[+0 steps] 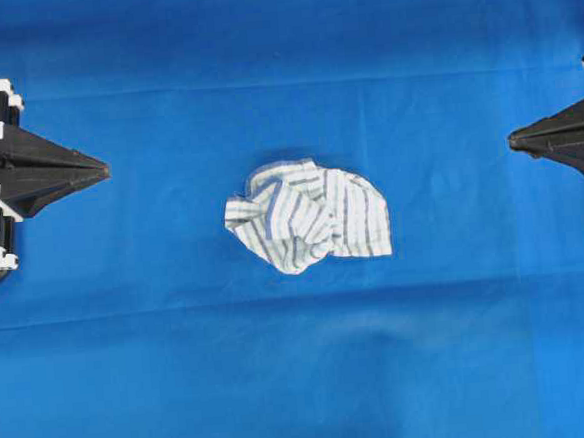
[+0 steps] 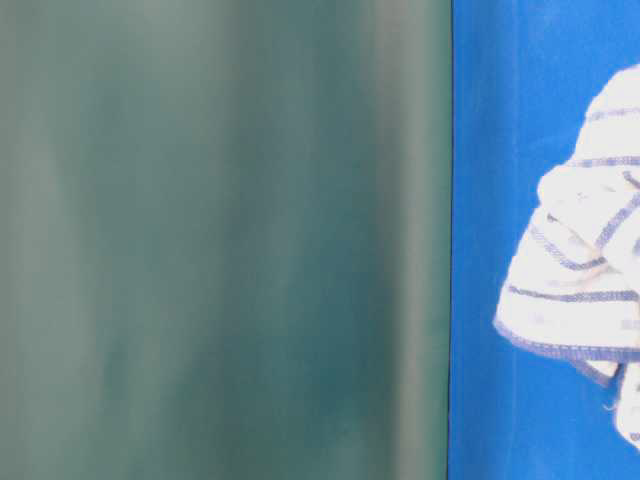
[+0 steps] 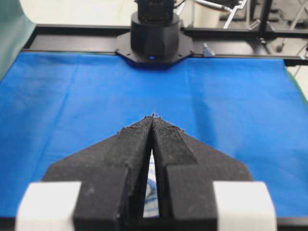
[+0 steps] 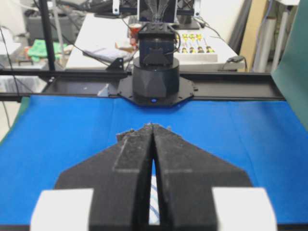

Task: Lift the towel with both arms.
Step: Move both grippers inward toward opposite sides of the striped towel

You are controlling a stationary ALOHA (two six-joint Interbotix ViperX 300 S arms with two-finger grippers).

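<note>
at the centre of the overhead frame the towel (image 1: 307, 214) lies crumpled on the blue worktop (image 1: 303, 379), well apart from the closed, empty left hand (image 1: 102, 171) and right hand (image 1: 513, 140), which should probably open before reaching for opposite edges.

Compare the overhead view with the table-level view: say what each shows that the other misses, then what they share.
Only the overhead view shows the left gripper and the right gripper, both shut, at opposite edges and well apart from the towel, which appears whole as a crumpled heap in the middle. Only the table-level view shows a blurred dark green surface filling its left side, and the towel's hemmed edge up close, cut off by the frame. Both show the striped towel lying untouched on the blue tablecloth.
</note>
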